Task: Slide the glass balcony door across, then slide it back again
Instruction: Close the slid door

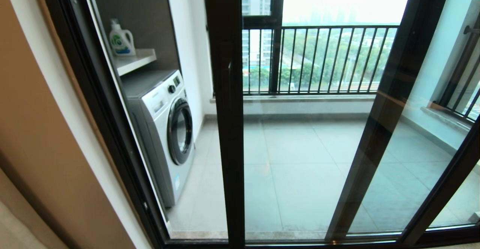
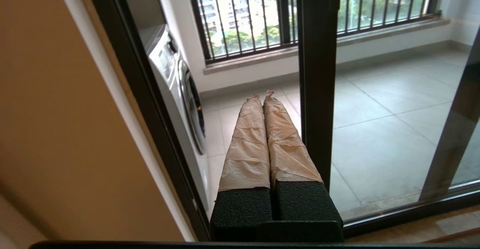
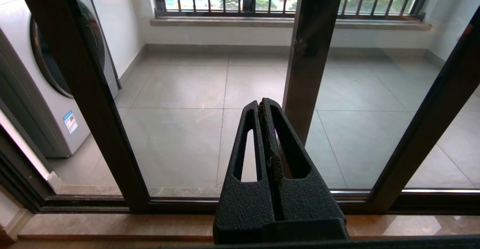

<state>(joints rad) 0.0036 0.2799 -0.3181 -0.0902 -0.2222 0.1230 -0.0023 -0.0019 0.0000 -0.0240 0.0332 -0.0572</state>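
The glass balcony door (image 1: 300, 159) is a clear pane in a dark frame. Its left upright (image 1: 226, 129) carries a slim dark handle (image 1: 229, 71). Left of that upright, a gap shows the balcony floor unglazed. In the left wrist view my left gripper (image 2: 262, 96) is shut, its tape-wrapped fingers (image 2: 247, 147) reaching into this gap close beside the door's upright (image 2: 317, 72); I cannot tell if they touch. My right gripper (image 3: 262, 103) is shut and empty, pointing at the door's glass (image 3: 180, 129) above the bottom track. Neither gripper shows in the head view.
A second dark upright (image 1: 386, 110) of another pane slants behind the glass. A washing machine (image 1: 165, 129) with a detergent bottle (image 1: 120, 39) on a shelf stands on the balcony's left. Black railing (image 1: 322, 57) lines the far side. A beige wall (image 1: 33, 147) borders the left frame.
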